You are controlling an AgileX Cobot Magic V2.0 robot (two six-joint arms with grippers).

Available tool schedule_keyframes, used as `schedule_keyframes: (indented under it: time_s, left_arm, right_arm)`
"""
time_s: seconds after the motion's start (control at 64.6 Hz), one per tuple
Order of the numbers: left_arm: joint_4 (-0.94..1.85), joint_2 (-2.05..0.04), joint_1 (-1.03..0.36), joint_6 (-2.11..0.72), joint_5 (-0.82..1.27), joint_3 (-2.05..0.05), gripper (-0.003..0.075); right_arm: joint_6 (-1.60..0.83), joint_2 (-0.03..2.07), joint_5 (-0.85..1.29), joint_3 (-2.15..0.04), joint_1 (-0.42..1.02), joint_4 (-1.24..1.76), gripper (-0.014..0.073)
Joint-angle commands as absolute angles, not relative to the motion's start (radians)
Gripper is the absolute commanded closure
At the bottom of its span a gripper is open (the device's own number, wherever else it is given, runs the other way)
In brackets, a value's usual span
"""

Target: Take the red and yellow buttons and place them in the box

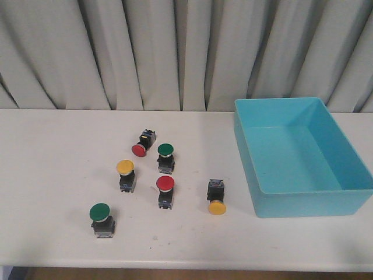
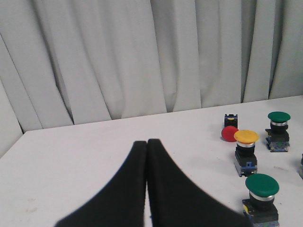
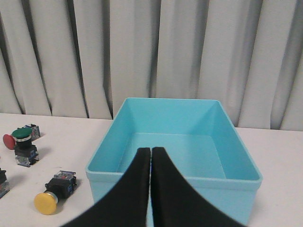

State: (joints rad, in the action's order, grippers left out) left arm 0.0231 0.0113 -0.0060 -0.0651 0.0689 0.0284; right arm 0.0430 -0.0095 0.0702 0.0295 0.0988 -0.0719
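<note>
Turquoise plastic box [image 1: 349, 153] sits empty, right; both tools, left [image 2: 147, 144] and right [image 3: 150, 152], are closed. Best open first, then approach the tipped yellow-capped button [image 1: 216, 197] from above.

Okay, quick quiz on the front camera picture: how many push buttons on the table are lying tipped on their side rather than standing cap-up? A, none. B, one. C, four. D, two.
D: the far red button and the yellow button nearest the box lie on their sides, caps pointing sideways; the other four stand cap-up.
</note>
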Motion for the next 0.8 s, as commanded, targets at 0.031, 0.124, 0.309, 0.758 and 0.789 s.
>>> schedule_keyframes:
  time_s: [0.031, 0.124, 0.309, 0.758, 0.789]
  left_arm:
    - [0.032, 0.025, -0.005, -0.063, -0.012, 0.075, 0.0727]
    - [0.032, 0.025, -0.005, -0.063, -0.012, 0.075, 0.0727]
    - [0.032, 0.025, -0.005, -0.063, -0.012, 0.075, 0.0727]
    - [0.032, 0.025, -0.005, -0.050, -0.016, 0.071, 0.0727]
    - [0.032, 0.025, -0.005, -0.041, -0.017, 0.064, 0.0727]
  right_arm:
    - [0.040, -0.018, 0.000, 0.035, 0.092, -0.078, 0.0597]
    - [0.040, -0.018, 0.000, 0.035, 0.092, -0.078, 0.0597]
    - [0.040, -0.018, 0.000, 0.035, 0.092, -0.078, 0.0597]
    - [0.040, -0.018, -0.026, 0.034, 0.092, -0.077, 0.0597]
    - [0.042, -0.018, -0.035, 0.033, 0.092, -0.070, 0.0597]
